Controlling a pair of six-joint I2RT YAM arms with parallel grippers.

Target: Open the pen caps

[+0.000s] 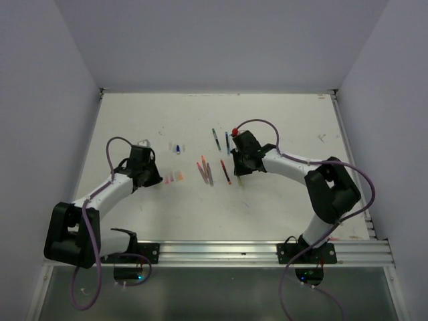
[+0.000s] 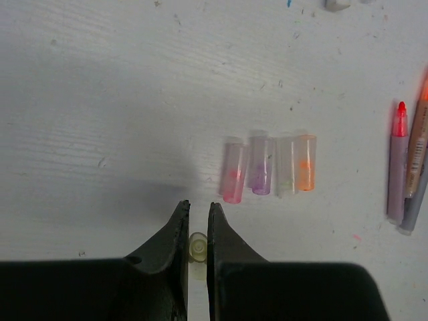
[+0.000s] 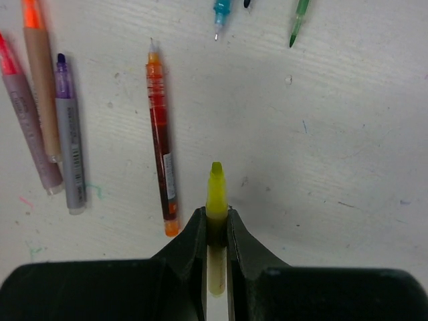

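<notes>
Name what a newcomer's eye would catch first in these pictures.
The yellow pen, tip bared, is clamped in the right jaws and points away over the white table. Next comes the pale yellowish cap pinched in the left jaws, just short of a row of four loose caps. Uncapped pens lie scattered mid-table.

Left arm (image 1: 107,190) sits lower left in the top view, elbow bent, reaching right. Left end effector (image 2: 198,208) has its fingers nearly together, pinching a small clear cap (image 2: 197,246). Right arm (image 1: 294,164) sits on the right side, reaching left. Right end effector (image 3: 215,214) is clamped on a yellow pen (image 3: 215,184).
</notes>
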